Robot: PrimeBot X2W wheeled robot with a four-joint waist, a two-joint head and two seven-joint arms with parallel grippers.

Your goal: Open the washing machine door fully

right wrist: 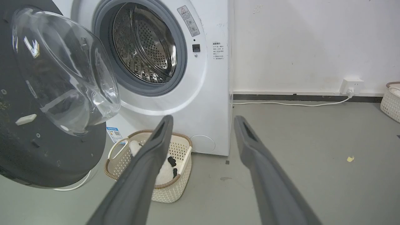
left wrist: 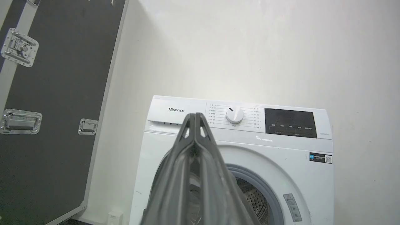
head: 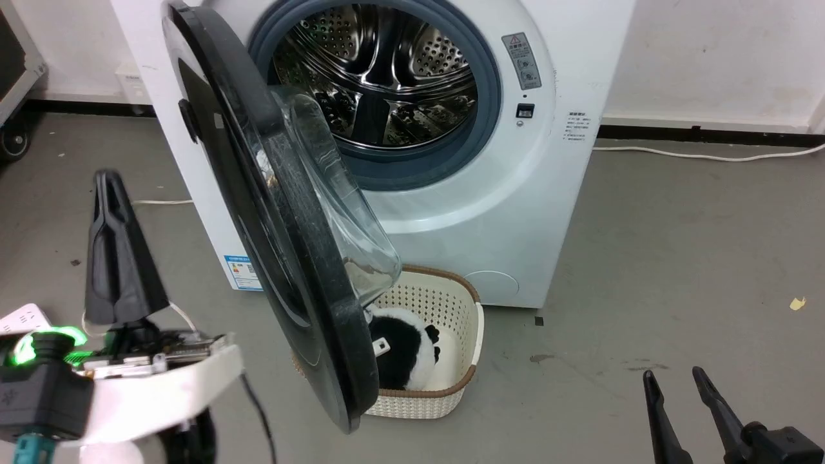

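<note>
A white front-loading washing machine (head: 515, 212) is seen on a grey floor (head: 677, 258); its round black-rimmed door (head: 258, 212) is swung out on the left-side hinge, roughly edge-on to the head view, and the steel drum (head: 380, 71) is laid bare; the door's lower edge is hung in front of a cream basket (head: 438, 399), in which a black-and-white soft toy (head: 399, 348) is held; the left pincer (head: 108, 183) is pressed together, raised left of the door and apart from it; the right pincer (head: 673, 375) is spread, low at the right, well apart from the machine.

Drum mouth (head: 377, 77) open, door (head: 248, 193) jutting out left, basket (head: 438, 299) beneath
</note>
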